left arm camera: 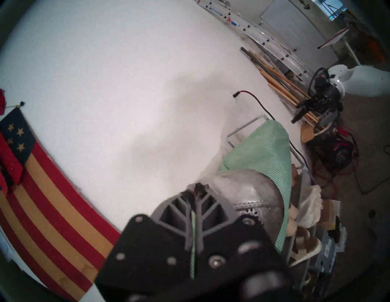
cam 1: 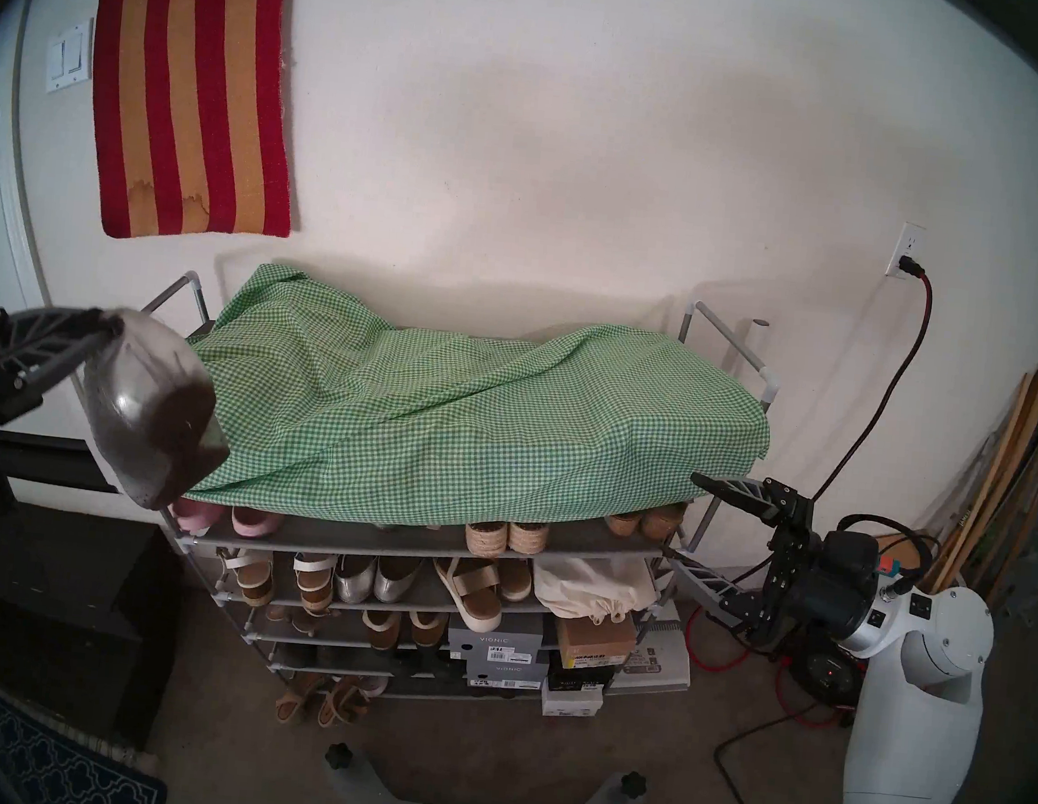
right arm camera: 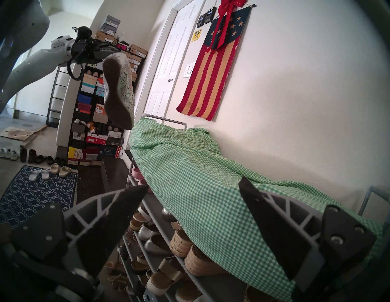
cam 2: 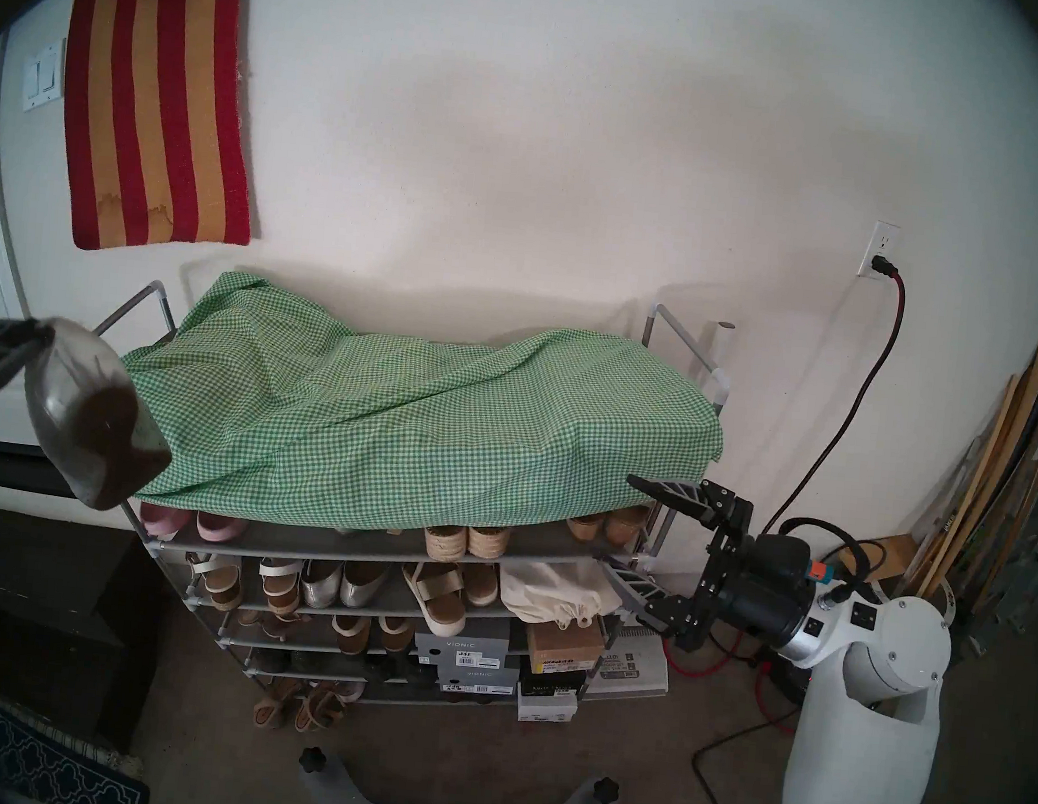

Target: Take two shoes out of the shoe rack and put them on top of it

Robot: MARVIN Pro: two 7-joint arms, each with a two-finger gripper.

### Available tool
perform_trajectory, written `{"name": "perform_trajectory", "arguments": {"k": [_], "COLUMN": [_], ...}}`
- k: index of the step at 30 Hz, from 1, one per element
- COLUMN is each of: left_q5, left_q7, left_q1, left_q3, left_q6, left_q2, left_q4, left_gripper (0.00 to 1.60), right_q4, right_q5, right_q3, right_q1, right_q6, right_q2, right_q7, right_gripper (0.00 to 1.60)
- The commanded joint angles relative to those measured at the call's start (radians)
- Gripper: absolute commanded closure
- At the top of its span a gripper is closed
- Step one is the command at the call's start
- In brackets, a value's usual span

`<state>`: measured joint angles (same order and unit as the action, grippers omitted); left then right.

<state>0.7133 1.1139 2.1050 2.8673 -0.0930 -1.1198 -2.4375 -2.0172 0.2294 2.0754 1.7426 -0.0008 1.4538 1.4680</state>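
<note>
While the left gripper (cam 1: 111, 328) jaws pinch one perforated metallic silver-gold ballet flat (cam 1: 150, 406) by its rim, sole toward the head camera, it hangs off the left end of the grey tube shoe rack (cam 1: 707, 330), not yet on the green-white gingham cloth (cam 1: 440, 410). Nothing sits on top; second flat not identifiable. Right gripper (cam 1: 681, 519) jaws spread, empty, at the right end.

Metallic perforated shoe (cam 1: 147, 403), gingham cloth (cam 1: 472, 413), grey metal-tube rack (cam 1: 708, 324).
</note>
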Motion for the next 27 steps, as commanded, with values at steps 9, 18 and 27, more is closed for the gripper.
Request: {"name": "perform_trajectory", "arguments": {"k": [9,18,27], "left_q5": [-0.076,-0.166,-0.261], "left_q7": [-0.254,-0.361,-0.425], "left_q1": [-0.183,-0.228,-0.245], "left_q3": [-0.202,-0.390,-0.522], "left_q6": [-0.092,-0.096,-0.090], "left_q2": [0.212,0.315,0.397], "left_q4": [-0.006,0.035,0.080], "left_gripper": [1.60,1.60,1.60], "right_q4": [0.000,0.000,0.000], "right_q5": [0.000,0.000,0.000], "right_q3": [0.001,0.001,0.001], "right_q1": [-0.001,-0.001,0.000], "right_q6": [0.000,0.000,0.000], "right_q2": [-0.001,-0.001,-0.001], "right_q7": [0.000,0.000,0.000], "right_gripper": [0.00,0.00,0.00]}}
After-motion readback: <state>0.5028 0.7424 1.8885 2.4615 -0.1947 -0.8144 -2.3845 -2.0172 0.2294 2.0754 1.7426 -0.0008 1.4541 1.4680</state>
